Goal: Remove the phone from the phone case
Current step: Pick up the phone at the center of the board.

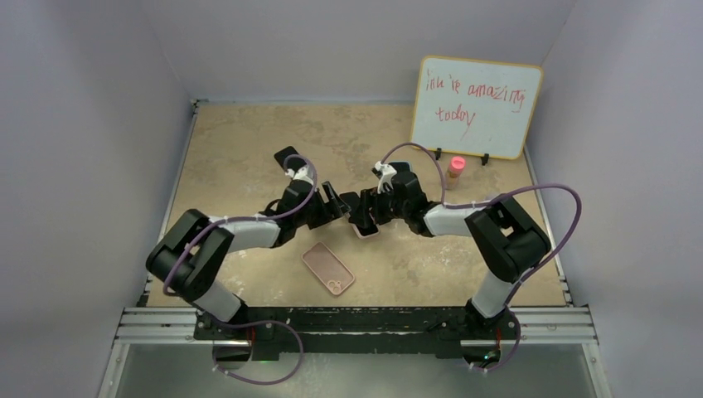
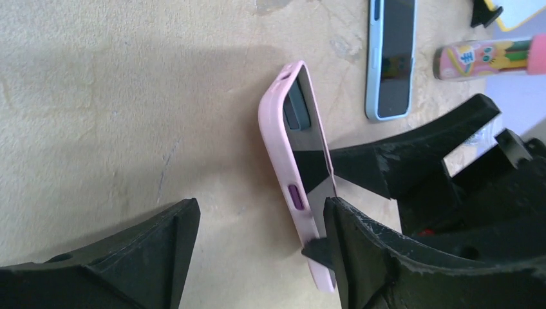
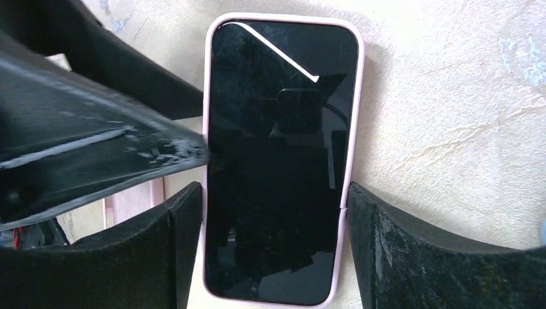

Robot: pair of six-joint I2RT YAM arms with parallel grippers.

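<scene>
The right claw [image 3: 273,219] pinches the pink rubbery phone case [image 2: 277,141] by its long edges; the spread left claw [image 2: 261,209] should peel 1 lip off the black-screened phone [image 3: 283,161].

Black-and-white arms [image 1: 249,233], looping purple cables [image 1: 543,193], scuffed matte-black fingers [image 3: 412,257].

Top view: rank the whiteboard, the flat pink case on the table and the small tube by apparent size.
1. whiteboard
2. flat pink case
3. small tube
No two look alike in size.
</scene>
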